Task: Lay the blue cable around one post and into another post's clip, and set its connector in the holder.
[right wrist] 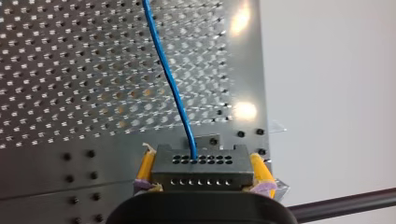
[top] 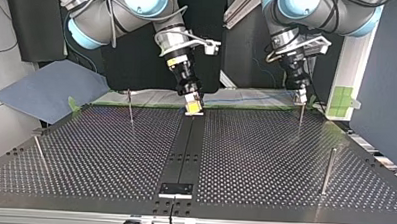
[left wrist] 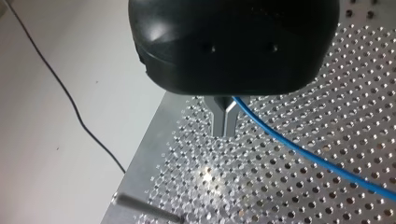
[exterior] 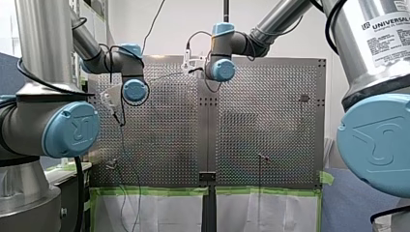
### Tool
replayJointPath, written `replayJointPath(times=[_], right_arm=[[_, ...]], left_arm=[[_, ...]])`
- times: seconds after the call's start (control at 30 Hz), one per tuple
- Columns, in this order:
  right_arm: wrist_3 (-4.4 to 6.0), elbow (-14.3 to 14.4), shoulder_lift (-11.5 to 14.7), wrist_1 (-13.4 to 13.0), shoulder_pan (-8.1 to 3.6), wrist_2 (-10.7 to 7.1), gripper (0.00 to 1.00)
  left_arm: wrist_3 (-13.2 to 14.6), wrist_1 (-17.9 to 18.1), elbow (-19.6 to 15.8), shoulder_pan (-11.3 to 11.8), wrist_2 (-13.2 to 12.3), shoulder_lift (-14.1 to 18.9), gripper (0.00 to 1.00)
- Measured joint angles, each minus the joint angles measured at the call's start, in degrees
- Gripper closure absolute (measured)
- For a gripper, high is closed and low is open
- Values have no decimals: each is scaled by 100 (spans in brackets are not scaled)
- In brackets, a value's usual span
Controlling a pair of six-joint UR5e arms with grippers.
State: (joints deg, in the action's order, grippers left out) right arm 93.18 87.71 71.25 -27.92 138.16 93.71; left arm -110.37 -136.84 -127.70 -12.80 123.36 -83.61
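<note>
My right gripper (right wrist: 201,161) is shut on a grey connector block (right wrist: 201,175), its yellow pads (right wrist: 145,165) pressing both sides. The blue cable (right wrist: 170,84) rises from the block over the perforated plate. In the top view this gripper (top: 193,106) hangs low over the plate's far edge at the middle seam. My left gripper (left wrist: 225,125) has its metal fingers shut on the blue cable (left wrist: 303,151), which trails away across the plate. It hovers just above a thin post (top: 301,118) at the top view's far right. The black holder (top: 176,189) sits at the near edge of the seam.
More thin posts stand on the plate (top: 265,159): one at the far left (top: 130,107), one at the near right (top: 328,169), one leaning at the near left (top: 40,154). A post (left wrist: 144,210) lies ahead of my left gripper. Green tape (exterior: 154,191) lines the plate's edge.
</note>
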Motion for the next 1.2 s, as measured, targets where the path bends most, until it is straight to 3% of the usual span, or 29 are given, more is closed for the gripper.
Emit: replayJointPath(times=[0.37,0.67,0.93,1.2], right_arm=[[-1,-398,-11,51,55,-286,100],[-9,-718,-58,139,151,-505,100],[-9,-1034,-242,344,234,-557,100],[-9,-1425,-451,549,281,-559,100]], left_arm=[[-227,-508,375,580,-117,179,99],[-373,-928,820,777,-133,265,99],[-474,-1262,1167,937,-157,296,99],[-463,-1408,1548,1122,-370,287,99]])
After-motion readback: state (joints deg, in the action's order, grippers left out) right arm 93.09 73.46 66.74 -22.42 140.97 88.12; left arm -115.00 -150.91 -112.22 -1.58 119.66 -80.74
